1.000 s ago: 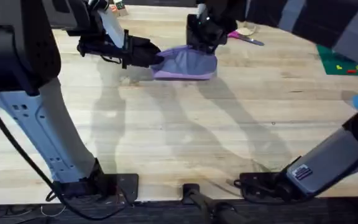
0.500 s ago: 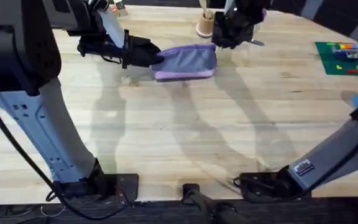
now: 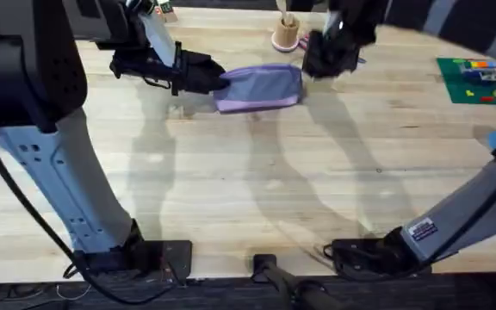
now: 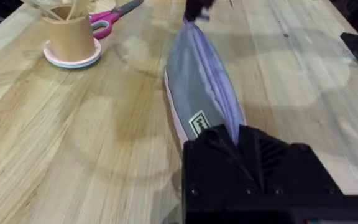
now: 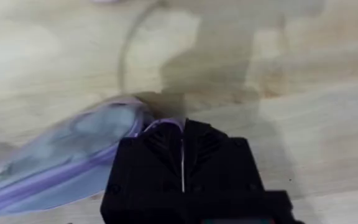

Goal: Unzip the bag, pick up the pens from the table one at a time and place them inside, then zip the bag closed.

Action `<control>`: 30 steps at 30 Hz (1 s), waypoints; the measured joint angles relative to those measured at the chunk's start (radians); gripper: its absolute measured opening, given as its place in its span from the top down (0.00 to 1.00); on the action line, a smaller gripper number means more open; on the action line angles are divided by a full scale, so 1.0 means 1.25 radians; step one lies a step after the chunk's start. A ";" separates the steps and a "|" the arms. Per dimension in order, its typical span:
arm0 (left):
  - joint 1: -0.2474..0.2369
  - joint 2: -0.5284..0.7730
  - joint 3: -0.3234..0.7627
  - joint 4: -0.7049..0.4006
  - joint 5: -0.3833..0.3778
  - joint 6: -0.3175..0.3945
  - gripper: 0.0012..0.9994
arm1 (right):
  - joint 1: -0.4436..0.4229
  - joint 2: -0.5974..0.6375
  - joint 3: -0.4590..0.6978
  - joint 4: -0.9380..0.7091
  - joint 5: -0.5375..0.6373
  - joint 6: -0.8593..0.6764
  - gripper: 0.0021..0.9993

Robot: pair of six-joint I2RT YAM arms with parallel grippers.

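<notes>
— What do you log for the bag (image 3: 259,87)?
— One soft lavender pouch, oblong, lying lengthwise on the far middle of your table (image 3: 257,189). Zipper runs along its upper ridge; a small label shows on the side.
— And the table?
— Light wood planks, seams visible, pouch resting flat on it.

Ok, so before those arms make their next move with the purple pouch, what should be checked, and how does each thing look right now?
1. Left tool clamped on one end of the bag: ok.
2. Right tool shut on the bag's opposite, zipper end: ok.
3. Bag resting on the table: ok.
4. Zipper fully closed along its length: cannot tell.
5. Pens inside the bag: cannot tell.
6. Cup and scissors apart from the bag: ok.
</notes>
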 joint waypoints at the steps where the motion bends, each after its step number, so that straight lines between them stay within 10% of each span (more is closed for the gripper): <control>1: -0.001 0.000 0.000 -0.001 0.000 0.000 0.96 | -0.001 0.000 -0.026 0.015 0.000 0.006 0.97; 13: -0.006 0.000 0.000 -0.001 -0.004 0.000 0.96 | -0.008 -0.034 -0.175 0.121 -0.014 0.054 0.97; 20: 0.005 0.000 0.000 -0.001 -0.012 0.000 0.96 | -0.038 -0.058 -0.150 0.041 0.054 -0.007 0.04; 30: 0.005 0.000 0.000 -0.001 -0.012 0.000 0.96 | 0.037 -0.276 -0.024 -0.111 0.072 -0.196 0.00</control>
